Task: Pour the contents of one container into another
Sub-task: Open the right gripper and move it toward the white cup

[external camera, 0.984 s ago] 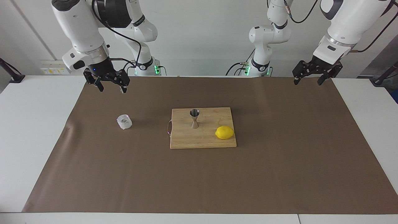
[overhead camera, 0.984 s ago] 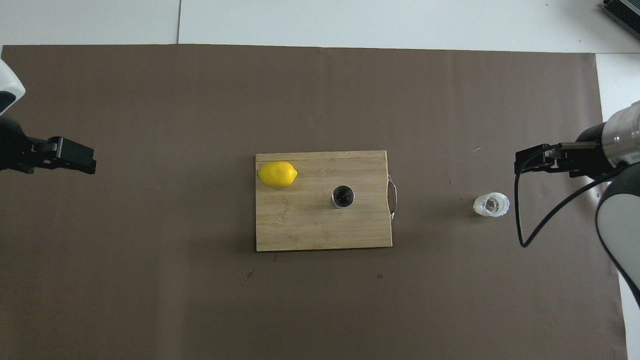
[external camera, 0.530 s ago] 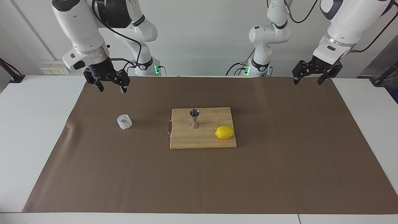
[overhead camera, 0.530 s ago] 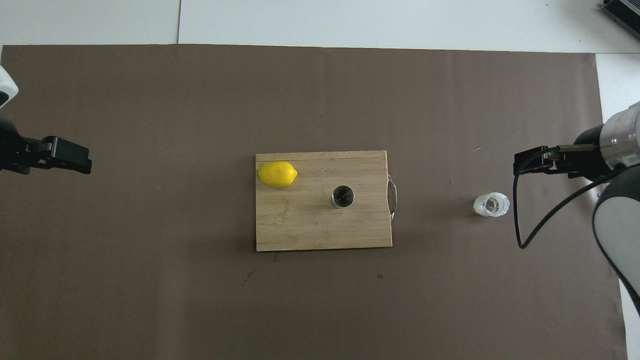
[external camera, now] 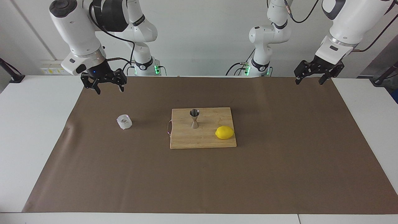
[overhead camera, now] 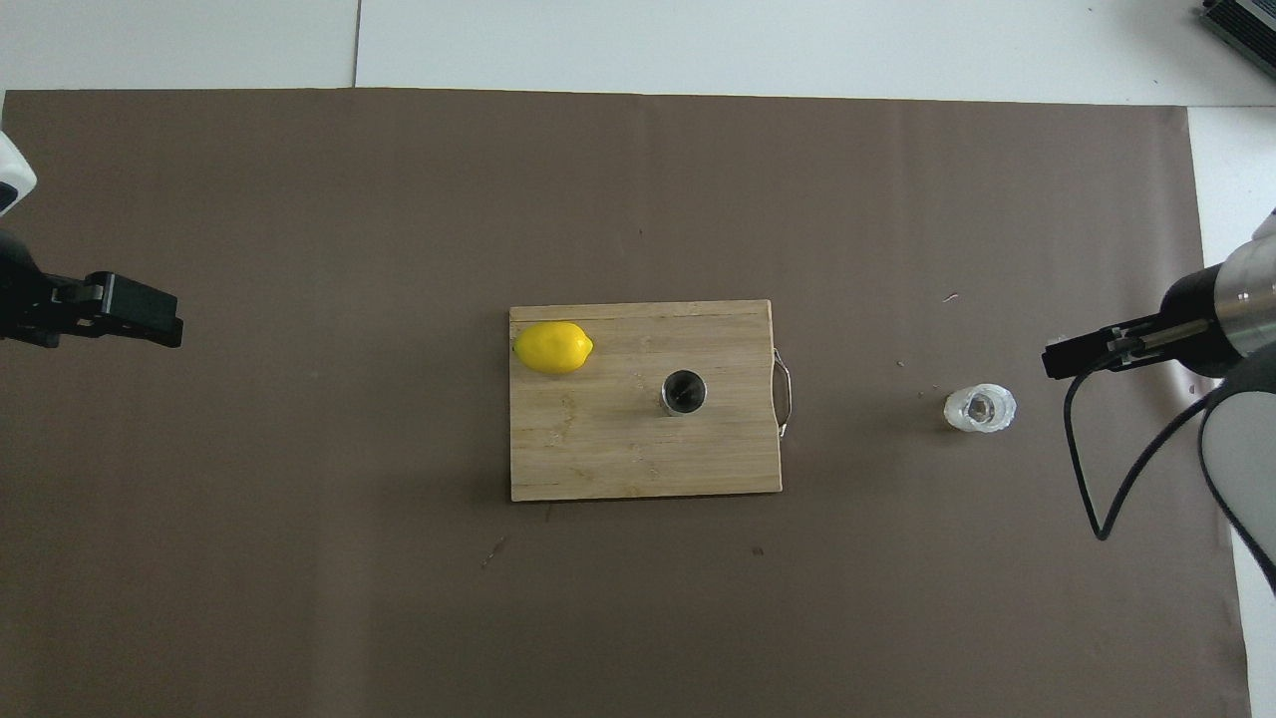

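While both arms hang raised over the brown mat's ends, the right gripper (external camera: 107, 88) and the left gripper (external camera: 309, 79) stand spread and empty. The translucent cup (external camera: 124, 121) sits on the mat toward the right arm's end, well apart from the steel jigger (external camera: 194, 118) upright on the wooden board (external camera: 202, 138) beside a lemon (external camera: 224, 132).

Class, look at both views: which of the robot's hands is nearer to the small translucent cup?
The right hand: open, raised over the mat at the cup's end of the table. The left hand waits, open, over the other end.
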